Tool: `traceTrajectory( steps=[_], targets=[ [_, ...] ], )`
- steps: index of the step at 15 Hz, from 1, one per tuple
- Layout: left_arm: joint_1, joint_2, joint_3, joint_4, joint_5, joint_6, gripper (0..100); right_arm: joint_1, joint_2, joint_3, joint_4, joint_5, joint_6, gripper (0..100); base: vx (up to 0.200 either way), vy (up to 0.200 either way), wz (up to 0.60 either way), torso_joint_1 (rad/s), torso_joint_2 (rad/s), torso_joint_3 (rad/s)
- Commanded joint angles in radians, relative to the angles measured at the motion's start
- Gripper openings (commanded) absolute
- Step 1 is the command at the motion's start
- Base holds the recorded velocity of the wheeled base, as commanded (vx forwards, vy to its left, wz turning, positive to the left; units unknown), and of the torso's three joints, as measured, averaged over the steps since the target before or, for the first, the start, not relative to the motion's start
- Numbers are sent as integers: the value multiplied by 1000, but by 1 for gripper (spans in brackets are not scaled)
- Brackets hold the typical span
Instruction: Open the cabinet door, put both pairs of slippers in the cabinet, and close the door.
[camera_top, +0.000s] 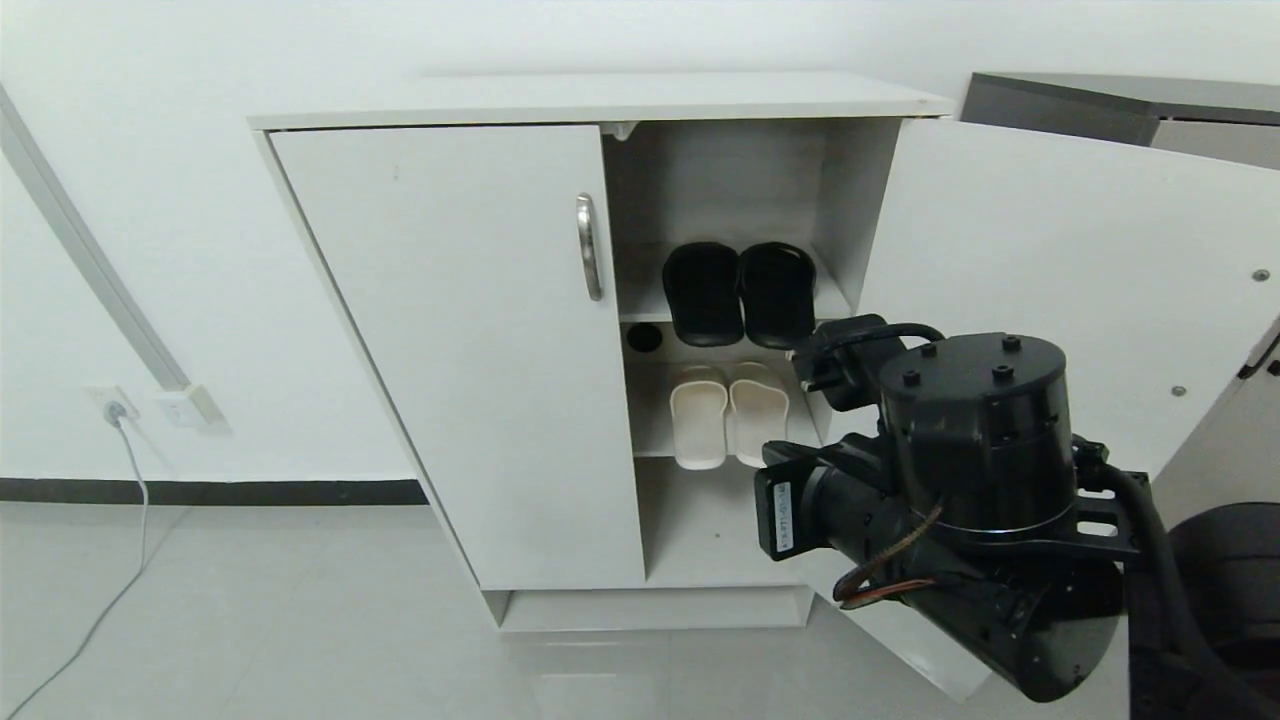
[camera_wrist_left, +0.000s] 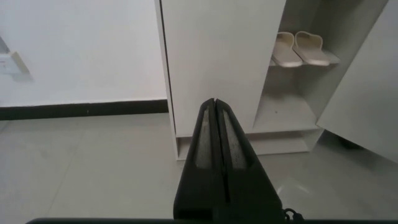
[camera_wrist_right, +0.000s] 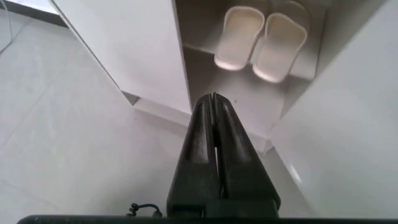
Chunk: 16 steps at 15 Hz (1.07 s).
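Though the right arm (camera_top: 960, 480) hides part of the door (camera_top: 1050, 250), left hand (camera_wrist_left: 213, 103) and right hand (camera_wrist_right: 213, 98) are clenched.

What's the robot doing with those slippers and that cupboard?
It is putting slippers away. The pair of black slippers sits on the upper shelf of the white cabinet, the pair of cream slippers on the shelf below. The right-hand door is wide open. The left gripper and right gripper are both shut and empty, so only closing the door is left.
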Motion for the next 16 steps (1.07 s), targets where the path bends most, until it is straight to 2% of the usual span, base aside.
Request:
traceTrajectory(
  steps=[1, 10, 16],
  targets=[
    [0, 0, 0, 0, 0, 0, 0, -7, 1, 11, -1, 4, 0, 0, -200, 0, 0, 2, 2, 2],
    [0, 0, 0, 0, 0, 0, 0, -19, 1, 78, -119, 8, -70, 0, 0, 0, 0, 0, 0, 0],
    [0, 0, 0, -2, 0, 0, 0, -19, 4, 80, -126, 24, -70, 0, 0, 0, 0, 0, 0, 0]
  ],
)
